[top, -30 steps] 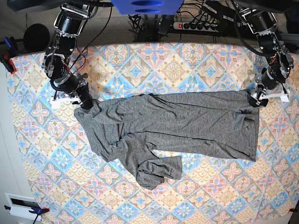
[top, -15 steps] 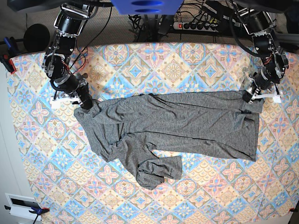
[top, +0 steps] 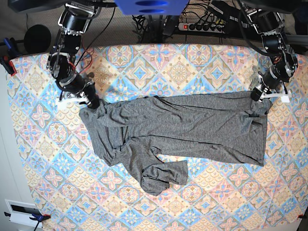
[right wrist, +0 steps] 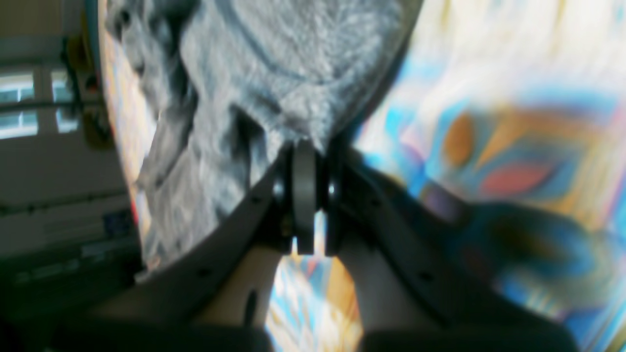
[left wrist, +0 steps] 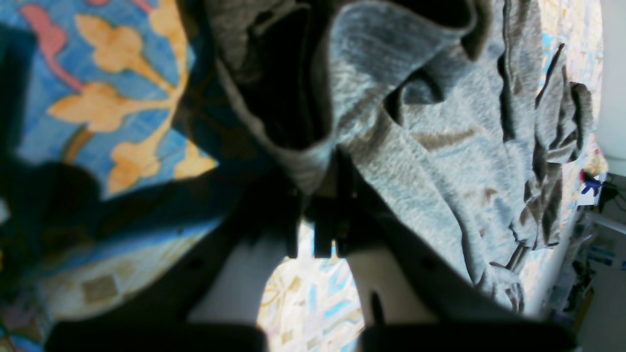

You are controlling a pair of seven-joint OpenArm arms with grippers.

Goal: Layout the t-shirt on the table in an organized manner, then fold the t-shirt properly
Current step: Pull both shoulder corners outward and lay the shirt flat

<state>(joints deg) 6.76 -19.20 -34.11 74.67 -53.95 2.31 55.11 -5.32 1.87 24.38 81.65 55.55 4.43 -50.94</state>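
The t-shirt (top: 183, 127) is lying spread across the middle of the table (top: 159, 57), one long sleeve bunching toward the near edge. The left gripper (top: 256, 96) is pinching the shirt's far corner on the base view's right, jaws closed on the cloth. The right gripper (top: 92, 102) is clamping the opposite far corner. Bare patterned cloth is showing on all sides of the shirt, widest along the near edge.

My left gripper (top: 256, 96) pinches the t-shirt (top: 183, 127) at its corner near the table's (top: 202, 62) right edge; my right gripper (top: 92, 102) pinches the opposite corner toward the left edge. One sleeve lies bunched toward the front edge.
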